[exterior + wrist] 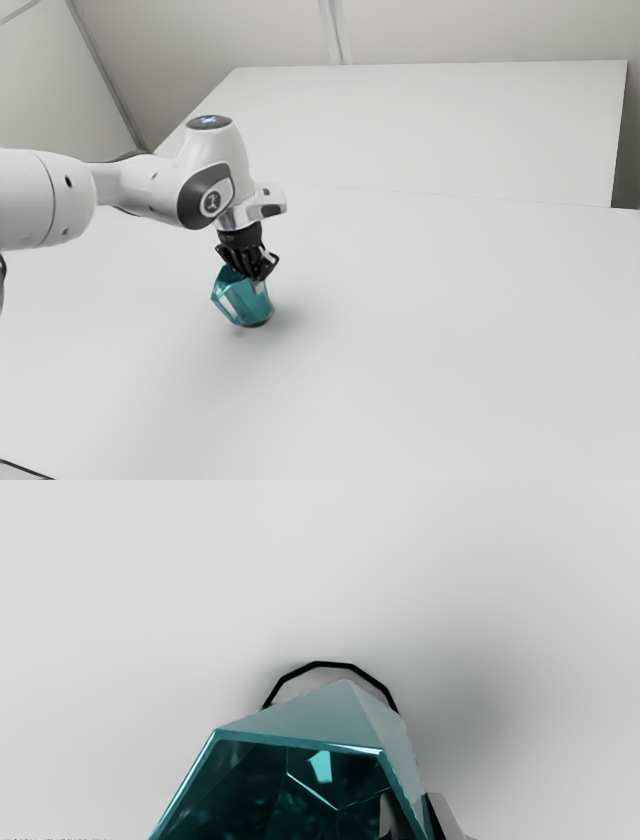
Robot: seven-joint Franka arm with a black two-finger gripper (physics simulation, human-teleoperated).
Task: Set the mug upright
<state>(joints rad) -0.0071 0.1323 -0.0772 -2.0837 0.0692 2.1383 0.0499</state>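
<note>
The tool (254, 280) is closed on the teal mug (241, 299), one finger inside its mouth and the other (443, 812) outside, the wall pinched between. The mug leans, mouth up and toward the exterior view's left, its dark base end low over the table (430, 330); whether it touches, I cannot tell. A thin black arc (332, 664) curves out past the mug's faceted side, partly hidden by it. Pale tabletop spreads around the mug, running well out toward the exterior view's right. Farther off, a faint line crosses the white surface, with walls (480, 30) beyond. The wrist view's edge cuts off the nearer part of the mouth and most of both fingers.
</note>
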